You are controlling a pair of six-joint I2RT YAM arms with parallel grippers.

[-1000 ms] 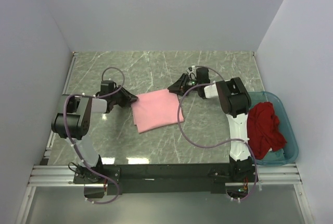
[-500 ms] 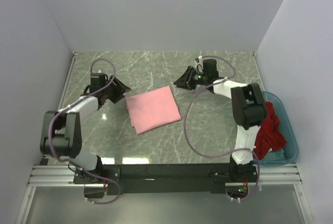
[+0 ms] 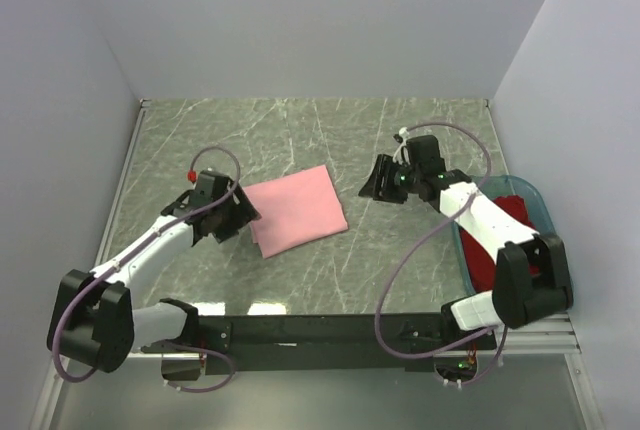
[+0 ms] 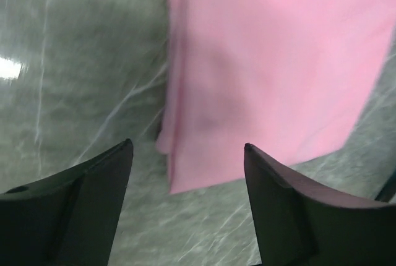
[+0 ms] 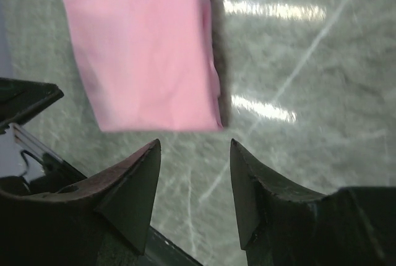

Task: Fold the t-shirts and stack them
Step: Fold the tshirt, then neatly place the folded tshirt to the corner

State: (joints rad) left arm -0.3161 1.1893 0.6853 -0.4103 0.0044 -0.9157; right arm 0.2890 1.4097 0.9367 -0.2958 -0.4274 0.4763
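At the left of the table, the left gripper sits low, just beside the left edge of the light pink t-shirt. The left wrist view shows its fingers spread wide, with nothing between them and no cloth caught.

At centre, the pink t-shirt lies flat on the marble as a compact rectangle with layered edges along its left side. It is apart from both grippers. It is judged fully folded and in a fit position to serve as the base of the stack.

Right of centre, the right gripper hangs near the shirt's right corner without touching it. The right wrist view shows its fingers parted and empty, with the shirt beyond them.

At the far right, the bright red t-shirt lies crumpled in the teal tub, partly hidden by the right arm, and is not yet folded.

Assessment: the pink shirt's fold is judged complete, and the step in hand is still with that shirt, whose left edge the left gripper is closing in on. The next move calls for the left gripper to close on the pink shirt's left edge. Both grippers will likely be needed to spread the red shirt flat before folding. A loose drag across the pink stack could disturb it.
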